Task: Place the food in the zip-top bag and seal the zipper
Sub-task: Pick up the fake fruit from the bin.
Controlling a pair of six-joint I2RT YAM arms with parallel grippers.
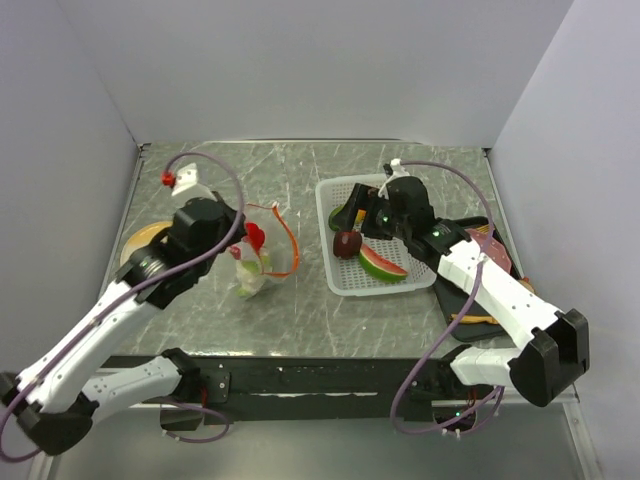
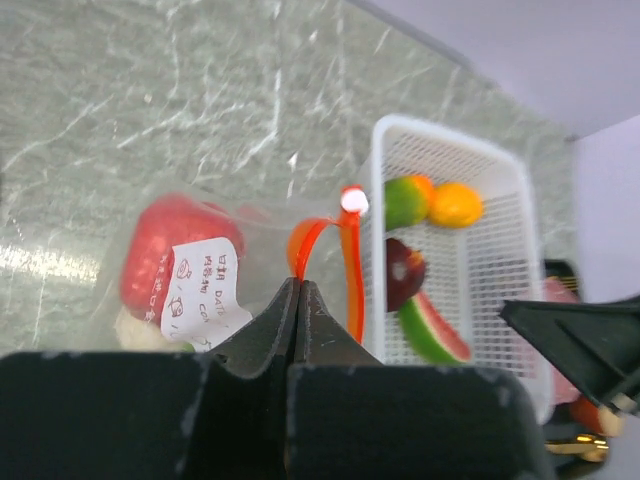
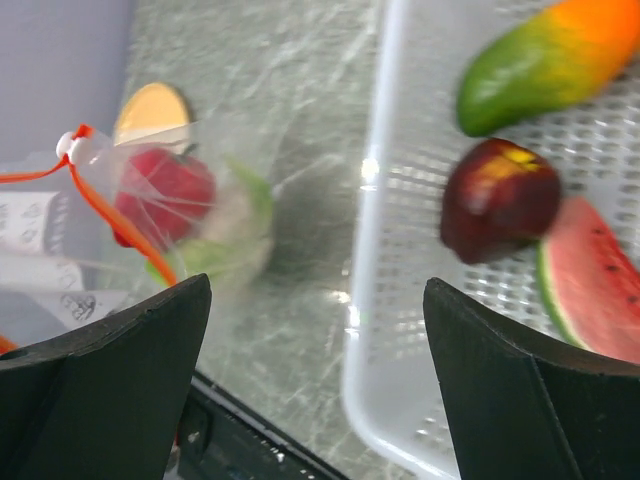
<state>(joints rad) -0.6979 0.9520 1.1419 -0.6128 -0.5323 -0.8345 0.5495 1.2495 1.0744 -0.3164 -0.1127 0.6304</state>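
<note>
Left of the basket, on the bench [image 1: 300, 170]: the zip-top bag [image 1: 255, 268] stands mouth-up, its orange-red zipper [image 1: 290, 240] looped open toward the basket [image 1: 330, 272].
Inside the bag: the red pepper [image 2: 165, 255], with the pale cauliflower [image 2: 135, 330] under it.
Inside the basket: dark purple ball [image 1: 347, 244], watermelon slice [image 1: 383, 265], mango [image 2: 405, 200] and orange [image 2: 455, 205].
Left tool [image 2: 297, 300]: jaws pressed together on the bag's mouth edge, where the orange strip rises from between them; it holds the mouth up.
Right tool [image 3: 315, 290]: jaws spread wide and gripping nothing, hanging above the near-left part of the basket, with the purple ball just ahead.
Step in hand: loading, by my reading. Two pieces are bagged and four are waiting, and the right arm is lined up for another pick.
Next move calls for: lowering the spread jaws around one piece, most likely the purple ball. A round toy may roll off the pads, so the close should be centred. The left grip must keep the mouth open for the drop.
Sealing: not yet begun; the white slider [image 2: 351, 200] sits at the end of the strip.
Writing: a white sticker [image 2: 200, 285] on the bag has small black print and pictograms. A few capitals show, but no whole word reads surely.
</note>
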